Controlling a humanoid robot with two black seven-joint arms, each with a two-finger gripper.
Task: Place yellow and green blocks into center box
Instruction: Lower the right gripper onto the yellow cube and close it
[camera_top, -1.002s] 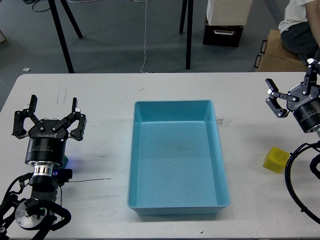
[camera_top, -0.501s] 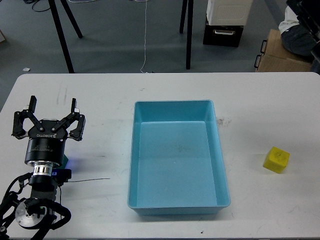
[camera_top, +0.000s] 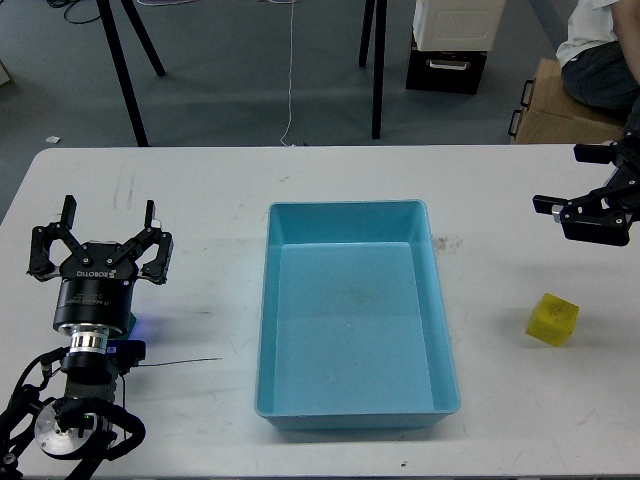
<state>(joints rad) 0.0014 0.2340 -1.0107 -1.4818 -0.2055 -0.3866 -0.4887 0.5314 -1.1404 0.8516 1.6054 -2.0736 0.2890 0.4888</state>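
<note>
While the small yellow cube block (camera_top: 553, 319) lies untouched | right gripper (camera_top: 578, 208) nearby, finger gap unreadable | left gripper (camera_top: 100, 240) splayed wide, idle | light-blue plastic box (camera_top: 445, 360) holds nothing.

A blue box (camera_top: 355, 320) sits mid-tabletop (camera_top: 200, 200). A yellow block (camera_top: 553, 319) lies near the right edge. The left gripper (camera_top: 105, 232) stands by the left edge, jaws spread; the right gripper (camera_top: 575, 205) reaches in from the right edge.

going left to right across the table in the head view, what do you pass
left hand → blue box → yellow block → right hand
</note>
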